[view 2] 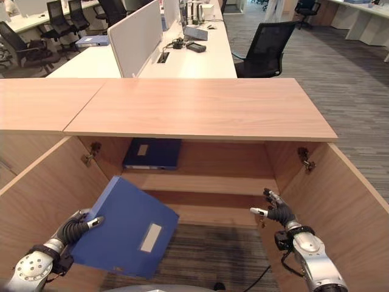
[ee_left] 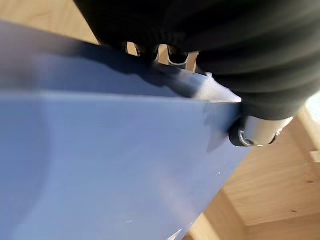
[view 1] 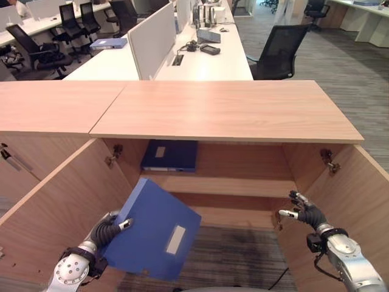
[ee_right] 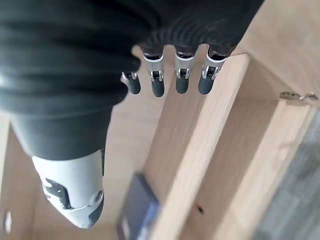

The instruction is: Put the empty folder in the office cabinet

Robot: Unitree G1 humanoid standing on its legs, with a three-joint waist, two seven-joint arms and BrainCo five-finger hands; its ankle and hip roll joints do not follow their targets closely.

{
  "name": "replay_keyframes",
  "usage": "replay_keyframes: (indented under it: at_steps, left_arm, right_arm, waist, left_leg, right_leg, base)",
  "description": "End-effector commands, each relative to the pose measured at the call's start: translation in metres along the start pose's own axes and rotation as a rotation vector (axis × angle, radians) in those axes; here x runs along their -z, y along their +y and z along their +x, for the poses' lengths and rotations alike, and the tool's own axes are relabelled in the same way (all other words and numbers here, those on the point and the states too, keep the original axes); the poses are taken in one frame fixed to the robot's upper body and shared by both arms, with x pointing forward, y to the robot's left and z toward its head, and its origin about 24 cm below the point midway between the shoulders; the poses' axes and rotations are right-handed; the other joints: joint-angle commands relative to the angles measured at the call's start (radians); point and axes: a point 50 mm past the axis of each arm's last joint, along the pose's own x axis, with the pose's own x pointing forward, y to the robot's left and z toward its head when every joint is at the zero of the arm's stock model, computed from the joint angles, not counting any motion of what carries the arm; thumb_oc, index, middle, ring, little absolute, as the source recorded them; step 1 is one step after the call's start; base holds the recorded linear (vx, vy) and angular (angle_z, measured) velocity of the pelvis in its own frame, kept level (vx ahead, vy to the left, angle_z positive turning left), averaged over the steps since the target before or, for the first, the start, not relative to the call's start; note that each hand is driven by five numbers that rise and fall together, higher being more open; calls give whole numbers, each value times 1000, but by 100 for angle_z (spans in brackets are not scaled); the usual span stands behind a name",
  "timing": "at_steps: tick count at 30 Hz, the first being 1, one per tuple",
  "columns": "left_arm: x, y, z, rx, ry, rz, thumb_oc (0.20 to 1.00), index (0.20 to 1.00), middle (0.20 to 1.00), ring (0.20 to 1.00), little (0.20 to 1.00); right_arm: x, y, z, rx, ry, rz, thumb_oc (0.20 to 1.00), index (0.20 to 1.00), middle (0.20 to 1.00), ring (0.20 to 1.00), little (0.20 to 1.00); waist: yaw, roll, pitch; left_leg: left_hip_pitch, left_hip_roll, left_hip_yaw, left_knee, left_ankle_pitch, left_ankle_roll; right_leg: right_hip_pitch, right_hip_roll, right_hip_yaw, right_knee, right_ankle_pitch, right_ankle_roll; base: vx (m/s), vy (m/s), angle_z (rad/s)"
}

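My left hand (view 1: 109,230) is shut on the left edge of a blue folder (view 1: 155,234) with a white label. It holds the folder tilted in front of the open wooden cabinet (view 1: 225,109), low on the left. In the left wrist view the thumb (ee_left: 255,132) presses on the folder's cover (ee_left: 100,165). My right hand (view 1: 307,213) hangs open and empty by the right cabinet door (view 1: 358,194), level with the shelf (view 1: 225,185). Its fingers (ee_right: 170,80) are relaxed.
A dark blue folder (view 1: 170,155) lies flat on the upper shelf, left of centre. Both cabinet doors stand open, the left door (view 1: 55,207) beside my left arm. Desks, partitions and office chairs (view 1: 279,48) stand behind the cabinet.
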Motion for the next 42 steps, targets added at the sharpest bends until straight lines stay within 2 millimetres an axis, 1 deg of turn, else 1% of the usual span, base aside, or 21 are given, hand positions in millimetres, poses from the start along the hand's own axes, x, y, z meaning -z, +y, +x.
replay_keyframes:
  at_steps: [1, 2, 3, 4, 5, 8, 9, 10, 11, 13, 17, 20, 22, 23, 24, 26, 28, 30, 35, 42]
  left_arm:
    - [-48, 40, 4, -112, -239, 144, 200, 200, 200, 200, 200]
    - [-57, 41, 3, -110, -283, 160, 200, 200, 200, 200, 200]
    - [-57, 41, 2, -112, -282, 160, 200, 200, 200, 200, 200]
    - [-62, 41, 2, -105, -303, 162, 200, 200, 200, 200, 200]
    - [-70, 39, 2, -81, -342, 162, 200, 200, 200, 200, 200]
    - [-82, 41, 0, -61, -392, 177, 200, 200, 200, 200, 200]
    - [-90, 42, -1, -42, -424, 201, 200, 200, 200, 200, 200]
    - [-93, 42, -2, -35, -436, 212, 200, 200, 200, 200, 200]
    - [-100, 42, -3, -20, -463, 231, 200, 200, 200, 200, 200]
    - [-100, 43, -3, -22, -462, 231, 200, 200, 200, 200, 200]
    - [-114, 40, -4, 20, -521, 254, 200, 200, 200, 200, 200]
    - [-117, 40, -3, 26, -533, 261, 200, 200, 200, 200, 200]
    - [-120, 41, -2, 29, -539, 280, 200, 200, 200, 200, 200]
    - [-120, 41, -2, 29, -539, 280, 200, 200, 200, 200, 200]
    - [-122, 41, -2, 27, -550, 285, 200, 200, 200, 200, 200]
    - [-123, 41, -1, 29, -555, 283, 200, 200, 200, 200, 200]
    - [-127, 40, -1, 41, -578, 272, 200, 200, 200, 200, 200]
    - [-129, 39, 0, 46, -585, 266, 200, 200, 200, 200, 200]
    - [-134, 35, 2, 60, -618, 243, 200, 200, 200, 200, 200]
    - [-143, 35, 4, 45, -659, 292, 200, 200, 200, 200, 200]
  right_arm:
    - [-42, 6, 17, -98, -142, -38, 1000, 1000, 1000, 1000, 1000]
    - [-50, 11, 21, -135, -161, -49, 1000, 1000, 1000, 1000, 1000]
    - [-50, 11, 21, -137, -162, -50, 1000, 1000, 1000, 1000, 1000]
    - [-55, 14, 23, -156, -174, -51, 1000, 1000, 1000, 1000, 1000]
    - [-63, 22, 28, -205, -189, -81, 1000, 1000, 1000, 1000, 1000]
    - [-77, 34, 36, -268, -214, -127, 1000, 1000, 1000, 1000, 1000]
    - [-86, 42, 40, -307, -234, -150, 1000, 1000, 1000, 1000, 1000]
    - [-91, 45, 41, -323, -245, -167, 1000, 1000, 1000, 1000, 1000]
    - [-102, 51, 45, -350, -270, -211, 1000, 1000, 1000, 1000, 1000]
    - [-102, 52, 46, -351, -272, -212, 1000, 1000, 1000, 1000, 1000]
    - [-128, 65, 53, -365, -354, -245, 1000, 1000, 1000, 1000, 1000]
    - [-136, 69, 54, -362, -387, -235, 1000, 1000, 1000, 1000, 1000]
    - [-148, 73, 51, -380, -437, -231, 1000, 1000, 1000, 1000, 1000]
    - [-148, 73, 51, -380, -437, -231, 1000, 1000, 1000, 1000, 1000]
    - [-156, 77, 48, -407, -475, -228, 1000, 1000, 1000, 1000, 1000]
    - [-159, 79, 47, -422, -485, -225, 1000, 1000, 1000, 1000, 1000]
    - [-164, 86, 43, -477, -510, -205, 1000, 1000, 1000, 1000, 1000]
    - [-166, 88, 43, -494, -516, -201, 1000, 1000, 1000, 1000, 1000]
    - [-175, 107, 41, -601, -536, -187, 1000, 1000, 1000, 1000, 1000]
    - [-182, 130, 38, -726, -547, -209, 1000, 1000, 1000, 1000, 1000]
  waist:
    - [0, -43, 16]
    - [5, -45, 16]
    - [4, -45, 17]
    - [6, -46, 16]
    - [11, -46, 16]
    - [17, -46, 15]
    - [22, -46, 13]
    - [23, -46, 13]
    - [28, -46, 11]
    - [26, -47, 13]
    - [34, -43, 9]
    - [35, -42, 8]
    - [35, -43, 6]
    - [36, -43, 7]
    - [37, -45, 5]
    - [38, -46, 4]
    - [39, -48, 3]
    - [40, -48, 3]
    - [47, -52, 3]
    - [58, -56, 2]
  left_leg:
    - [-1, -22, 6, 13, -78, 10]
    - [-1, -21, 8, 13, -78, 8]
    - [-1, -21, 8, 13, -78, 8]
    - [0, -20, 8, 13, -78, 8]
    - [-1, -20, 9, 13, -77, 7]
    - [-2, -19, 8, 13, -75, 7]
    - [-1, -19, 8, 13, -74, 6]
    - [-1, -18, 8, 13, -74, 6]
    - [-1, -18, 7, 13, -73, 5]
    - [0, -17, 7, 13, -74, 5]
    - [2, -17, 6, 13, -72, 4]
    - [2, -18, 6, 13, -72, 4]
    - [2, -19, 5, 13, -72, 4]
    - [2, -19, 4, 13, -72, 4]
    - [2, -18, 4, 13, -71, 4]
    - [2, -18, 3, 13, -71, 3]
    - [0, -19, 3, 13, -69, 2]
    - [-1, -19, 2, 13, -68, 2]
    - [-4, -16, 0, 13, -67, -1]
    - [-3, -14, 0, 13, -64, -3]
  right_leg:
    - [37, -6, -69, 8, -103, 36]
    - [37, -6, -69, 8, -102, 36]
    - [37, -6, -69, 8, -102, 36]
    - [37, -7, -69, 8, -102, 36]
    - [37, -8, -68, 8, -101, 36]
    - [37, -8, -68, 8, -101, 36]
    - [38, -7, -69, 8, -102, 36]
    - [38, -7, -70, 8, -102, 36]
    - [40, -7, -70, 8, -102, 36]
    - [40, -7, -70, 8, -102, 36]
    - [42, -8, -71, 8, -101, 36]
    - [42, -8, -72, 8, -101, 35]
    - [43, -8, -71, 8, -101, 35]
    - [43, -8, -71, 8, -101, 35]
    - [43, -8, -72, 8, -101, 35]
    - [43, -8, -73, 8, -101, 35]
    - [43, -9, -77, 8, -101, 36]
    - [42, -9, -77, 8, -101, 36]
    - [43, -9, -78, 8, -103, 34]
    - [44, -8, -84, 8, -106, 33]
  base:
    - [0, 0, 0]
    - [0, 0, 0]
    - [0, 0, 0]
    - [0, 0, 0]
    - [0, 0, 0]
    - [0, 0, 0]
    - [0, 0, 0]
    - [0, 0, 0]
    - [0, 0, 0]
    - [0, 0, 0]
    - [0, 0, 0]
    - [0, 0, 0]
    - [0, 0, 0]
    - [0, 0, 0]
    - [0, 0, 0]
    - [0, 0, 0]
    - [0, 0, 0]
    - [0, 0, 0]
    - [-8, -10, 4]
    - [-2, -6, 2]
